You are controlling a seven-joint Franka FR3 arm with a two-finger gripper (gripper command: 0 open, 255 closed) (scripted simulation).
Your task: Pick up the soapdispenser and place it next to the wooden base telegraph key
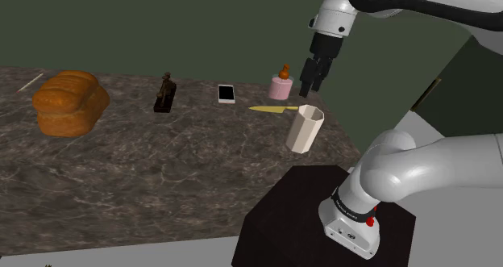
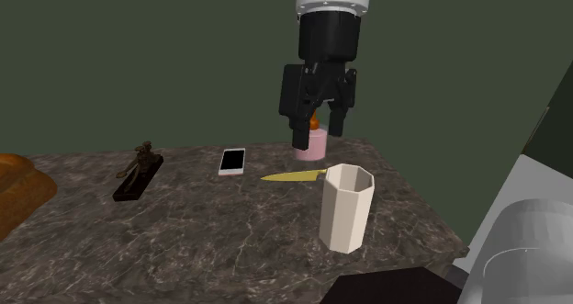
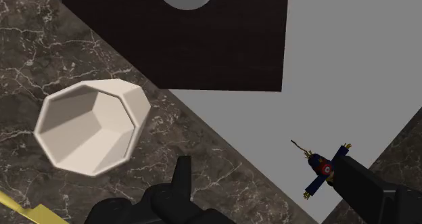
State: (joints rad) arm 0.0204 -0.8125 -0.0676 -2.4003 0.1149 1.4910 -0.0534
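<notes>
The hand (image 2: 318, 132) hangs above the worktop (image 1: 161, 160) with its two black fingers (image 3: 180, 182) standing apart and nothing between them, so it is open and empty. In the wrist view it looks down on the white faceted cup (image 3: 91, 126), the worktop's edge and the dark stand (image 3: 216, 47), which suggests it is not yet centred over its target. The soap dispenser (image 1: 280, 86), a pink body with an orange pump top, stands upright just beside the hand (image 1: 310, 86) in the shoulder view, and in the second exterior view it is partly hidden behind the fingers. Near it lie a yellow knife (image 1: 270, 109) and the cup (image 1: 305, 128), then a white phone (image 1: 226, 93). Further toward the shoulder view's left sits the telegraph key (image 1: 165, 96) on its dark base, well apart from the dispenser, with a loaf of bread (image 1: 70, 102) beyond. I judge the step in hand to be the approach for the pick. The next move calls for bringing the hand over the dispenser, lowering the fingers to either side of the pink body below the pump, clear of the knife and cup, and closing.
</notes>
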